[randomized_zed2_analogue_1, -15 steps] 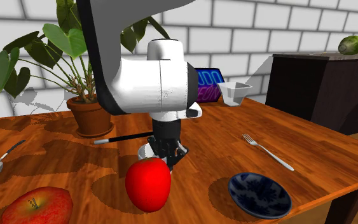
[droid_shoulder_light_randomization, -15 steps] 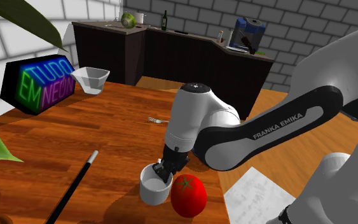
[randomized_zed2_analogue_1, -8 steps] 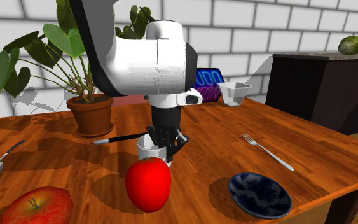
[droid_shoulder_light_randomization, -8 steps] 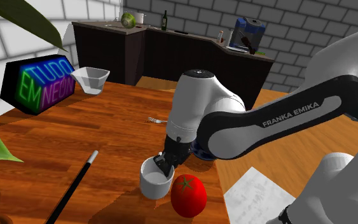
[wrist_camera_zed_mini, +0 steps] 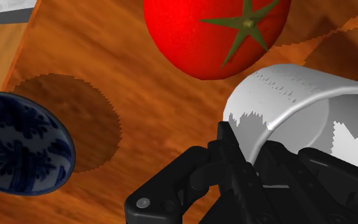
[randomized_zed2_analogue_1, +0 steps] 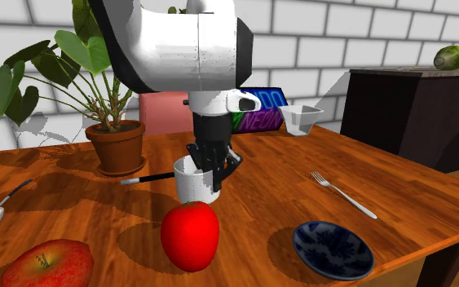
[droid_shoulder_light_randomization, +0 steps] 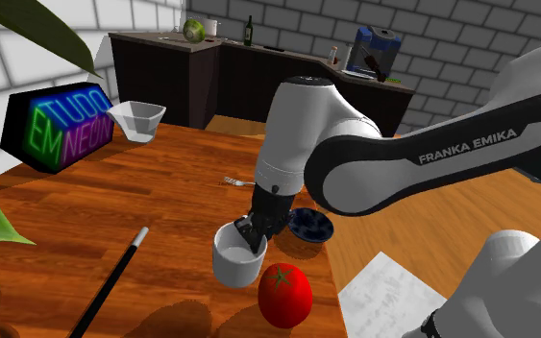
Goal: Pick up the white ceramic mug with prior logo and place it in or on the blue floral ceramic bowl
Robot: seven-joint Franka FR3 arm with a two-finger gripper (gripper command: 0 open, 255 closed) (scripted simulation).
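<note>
Black two-finger claw (droid_shoulder_light_randomization: 251, 235) pinching the plain white mug's (droid_shoulder_light_randomization: 232, 267) wall; mug, on the wooden worktop (droid_shoulder_light_randomization: 167, 204) a second ago, now hangs clear above it beside the red tomato (droid_shoulder_light_randomization: 284, 294); carry to blue-patterned round bowl (droid_shoulder_light_randomization: 312, 227) remains.

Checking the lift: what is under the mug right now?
Only bare wooden table shows under the mug, which the pincer grips by its rim. The tomato covers part of that spot in the second exterior view; the mug's base is hidden.
</note>
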